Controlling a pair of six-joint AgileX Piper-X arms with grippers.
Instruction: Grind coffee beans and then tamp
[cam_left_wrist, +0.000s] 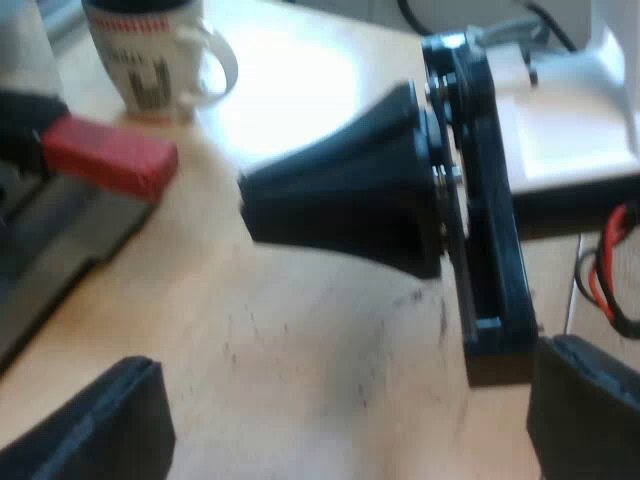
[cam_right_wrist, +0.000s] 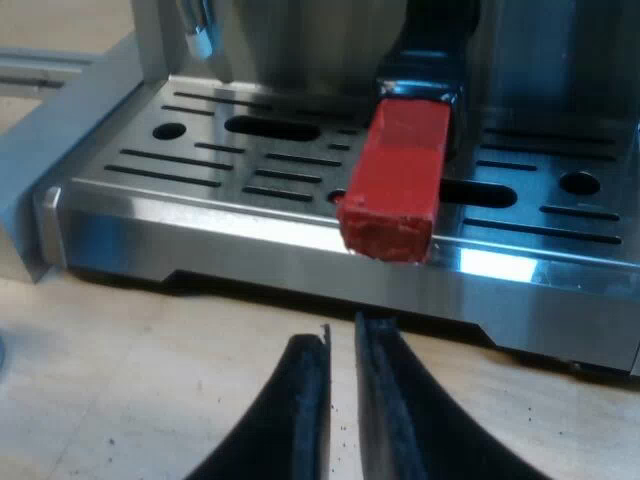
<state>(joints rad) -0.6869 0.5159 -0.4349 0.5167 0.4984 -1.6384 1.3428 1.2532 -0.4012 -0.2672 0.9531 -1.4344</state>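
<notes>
Might poke the red handle end (cam_right_wrist: 395, 180) on the espresso machine (cam_right_wrist: 200, 240), not grab it: right gripper (cam_right_wrist: 340, 400) almost closed, holding nothing; left gripper (cam_left_wrist: 345, 405) wide

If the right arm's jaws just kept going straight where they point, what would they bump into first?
Probably the shiny front edge of the espresso machine's drip tray, just under the handle's red end. Tabletop lies between; depth is hard to judge.
</notes>
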